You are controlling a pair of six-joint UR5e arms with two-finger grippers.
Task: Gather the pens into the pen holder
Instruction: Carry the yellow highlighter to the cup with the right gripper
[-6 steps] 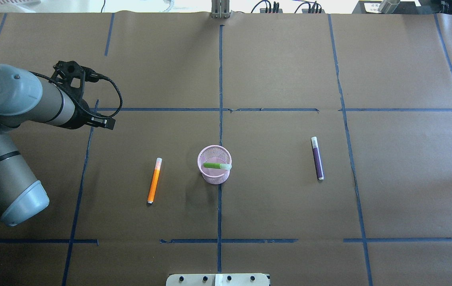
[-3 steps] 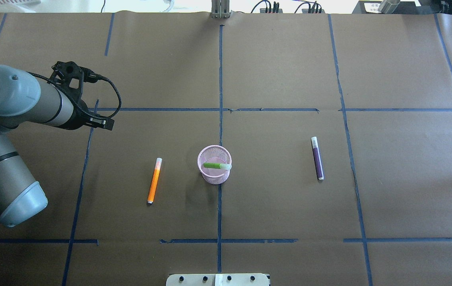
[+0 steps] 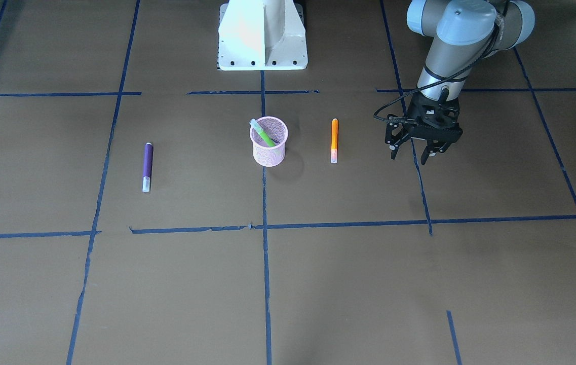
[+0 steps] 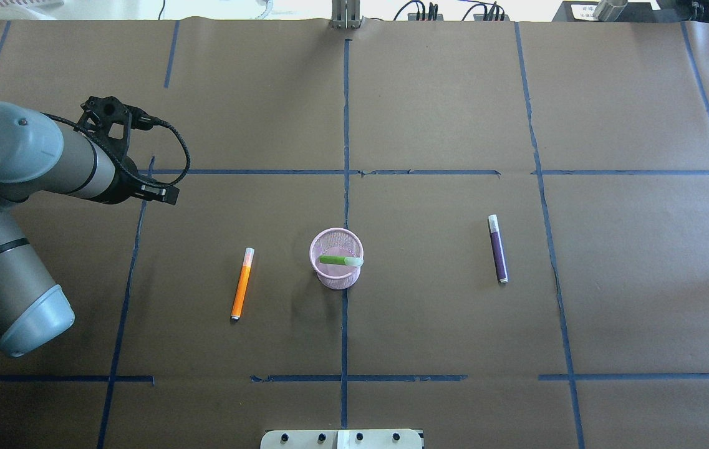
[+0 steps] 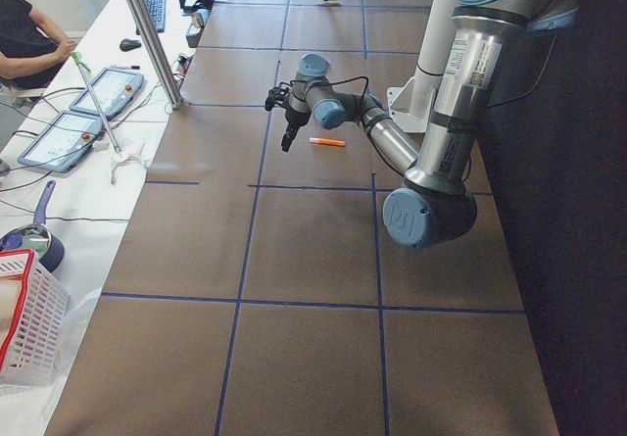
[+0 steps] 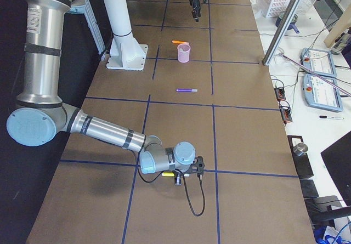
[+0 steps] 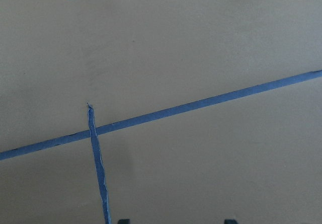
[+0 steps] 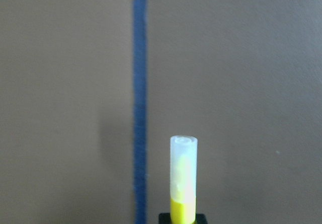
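Left gripper [image 3: 412, 154] hangs above the table [image 4: 454, 93] with its jaws spread wide and nothing between them. Its wrist view shows two dark fingertips [image 7: 123, 220] well apart at the bottom edge, over brown paper where two lines of blue tape [image 7: 201, 103] meet. Seen from overhead, it is on the far left of the scene, well apart from the pens. The pen holder [image 4: 335, 282] stands upright near the middle of the table on a tape line. The green pen [image 4: 332, 259] is inside it, leaning with its pale cap end resting on the right side of the rim. The orange pen [image 4: 241, 285] lies flat on the paper to the left of the holder, near it but not touching, pale cap at its far end. The purple pen [image 4: 498, 249] lies flat farther off on the right, also pointing near to far with its cap far. The right gripper [image 8: 183, 219] is closed on a yellow pen [image 8: 183, 183], whose pale cap sticks out ahead of it just right of a tape line. In the right side view this gripper is low over the right end of the table, well apart from the holder.
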